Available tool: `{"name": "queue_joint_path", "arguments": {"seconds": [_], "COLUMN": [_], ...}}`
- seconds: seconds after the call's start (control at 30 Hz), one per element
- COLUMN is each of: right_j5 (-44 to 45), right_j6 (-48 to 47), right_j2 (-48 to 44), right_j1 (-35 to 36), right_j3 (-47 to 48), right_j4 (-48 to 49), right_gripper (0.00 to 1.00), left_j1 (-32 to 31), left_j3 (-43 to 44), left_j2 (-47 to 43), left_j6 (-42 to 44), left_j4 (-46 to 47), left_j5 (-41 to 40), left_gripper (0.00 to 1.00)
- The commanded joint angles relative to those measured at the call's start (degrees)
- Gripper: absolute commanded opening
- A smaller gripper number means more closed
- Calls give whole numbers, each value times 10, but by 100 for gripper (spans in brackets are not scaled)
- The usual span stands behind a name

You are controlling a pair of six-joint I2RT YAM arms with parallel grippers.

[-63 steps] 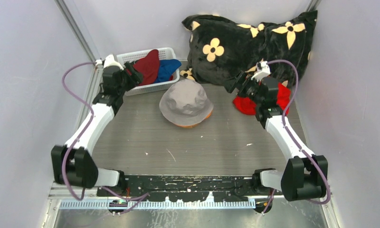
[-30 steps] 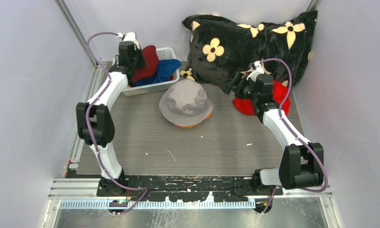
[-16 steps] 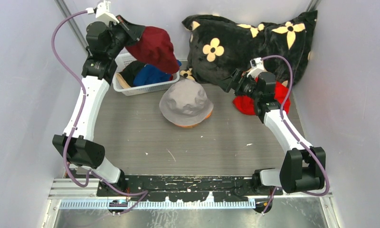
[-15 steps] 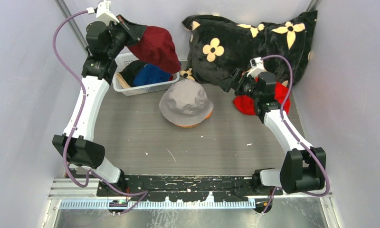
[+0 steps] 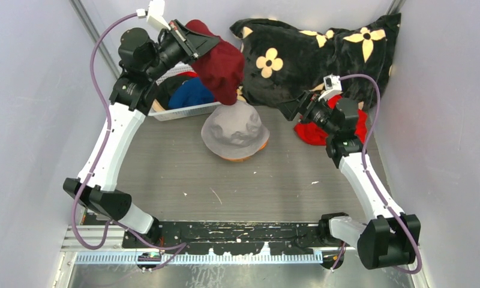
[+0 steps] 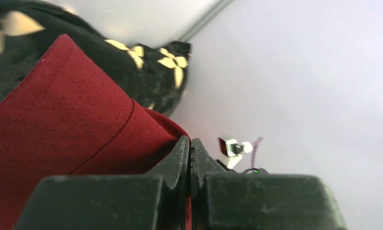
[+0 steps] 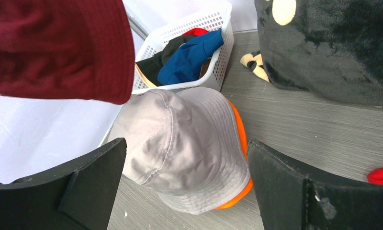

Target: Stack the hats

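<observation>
My left gripper (image 5: pixel 210 43) is shut on the brim of a dark red hat (image 5: pixel 224 66), which hangs in the air above the back edge of a grey hat (image 5: pixel 234 129). The left wrist view shows the jaws pressed together (image 6: pixel 190 143) with the red cloth (image 6: pixel 60 110) pinched between them. The grey hat lies on an orange hat (image 5: pixel 252 151) mid-table. My right gripper (image 5: pixel 288 108) stands open, well above the table and to the right of this pile, framing it (image 7: pixel 185 143). A bright red hat (image 5: pixel 309 133) lies under the right arm. A blue hat (image 5: pixel 192 93) and a black one (image 7: pixel 153 60) sit in the basket.
The white basket (image 5: pixel 183 112) stands at the back left, against the wall. A black cushion with cream flowers (image 5: pixel 309 54) fills the back right corner. Pale walls close in on the left, back and right.
The left arm has lifted the dark red hat out of the basket and swung it right, so it now hangs over the grey hat. The right arm has shifted slightly, its gripper still open.
</observation>
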Motion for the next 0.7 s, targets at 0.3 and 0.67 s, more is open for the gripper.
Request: {"name": "queue_joint_path", "arguments": {"seconds": [0.3, 0.67], "right_j5": [33, 31], "right_j6": [-17, -23], "right_j2": [-91, -125], "right_j1": [2, 2], "right_j3": [-43, -48], "right_j4": [-4, -25], "right_gripper": [100, 100], "left_j1": [-129, -108], "left_j3": [0, -180], "left_j2": [-76, -83], "left_j6": [-13, 12], "left_j4": [-69, -78], "left_j5": [-27, -85], "left_gripper": [0, 0]}}
